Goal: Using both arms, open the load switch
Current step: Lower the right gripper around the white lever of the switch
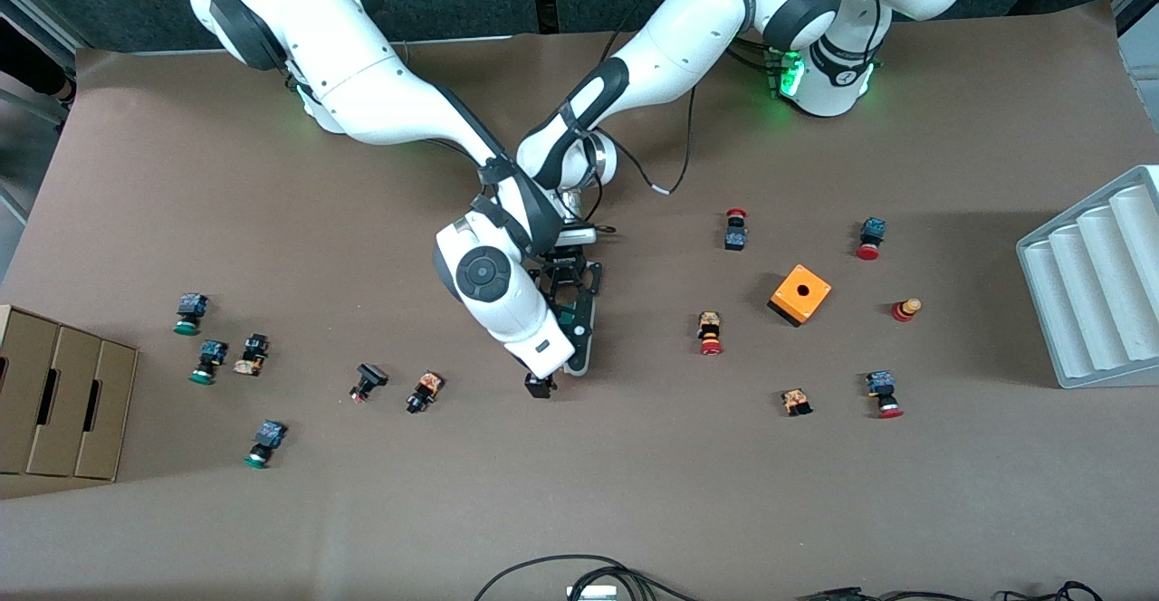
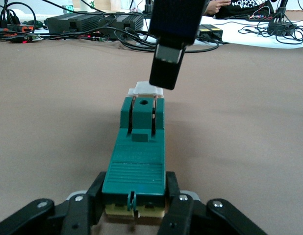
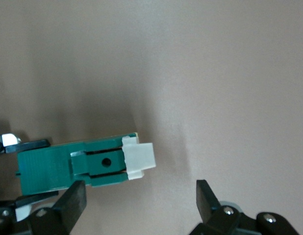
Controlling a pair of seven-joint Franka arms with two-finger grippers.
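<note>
Both arms engaged: I have left gripper (image 2: 134, 208) clamping load switch (image 2: 138, 156); right gripper (image 3: 139, 205) spread above, apparently next pinching white tab (image 3: 140, 159).

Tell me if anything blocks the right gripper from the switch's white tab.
Nothing visible does. The left gripper is shut on the green load switch at its plain end. The right gripper hangs open just above the white tab, with only bare table around it.
</note>
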